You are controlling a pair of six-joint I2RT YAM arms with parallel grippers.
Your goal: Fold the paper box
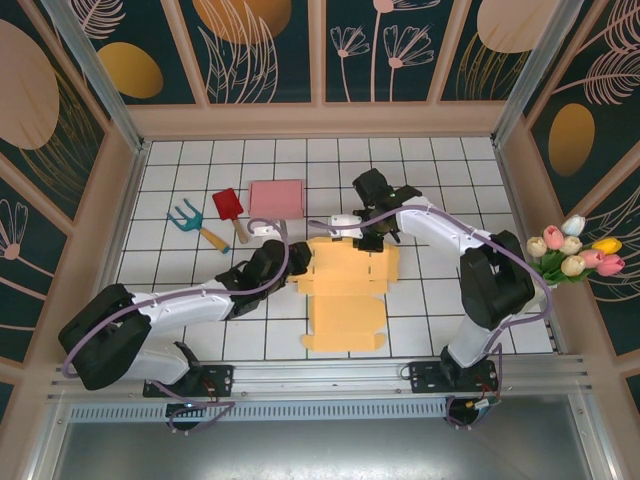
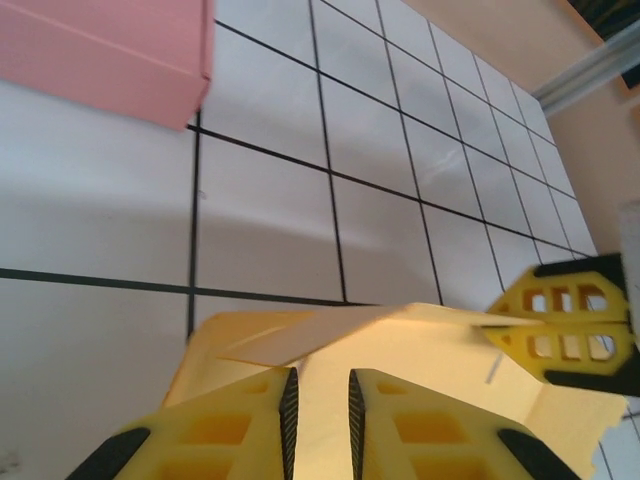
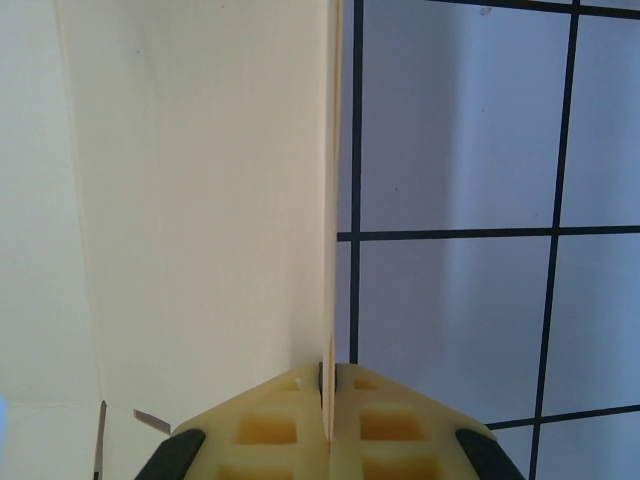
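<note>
Side flaps going up on yellow paper box blank (image 1: 345, 300), lying flat mid-table (image 1: 440, 310).
Clamped in right gripper (image 3: 327, 378) jaws: thin flap edge, stood upright. Left gripper (image 2: 320, 385) jaws a narrow slit apart at lifted left flap (image 2: 330, 335); possibly on paper already, can't tell. Close fully near the crease, hold right pinch steady, swing along score line, no tugging. Well apart at far left: pink box (image 1: 276, 197), red shovel (image 1: 228, 207), blue rake (image 1: 188, 218); tulips (image 1: 575, 252) at right wall. Nothing blocking.
</note>
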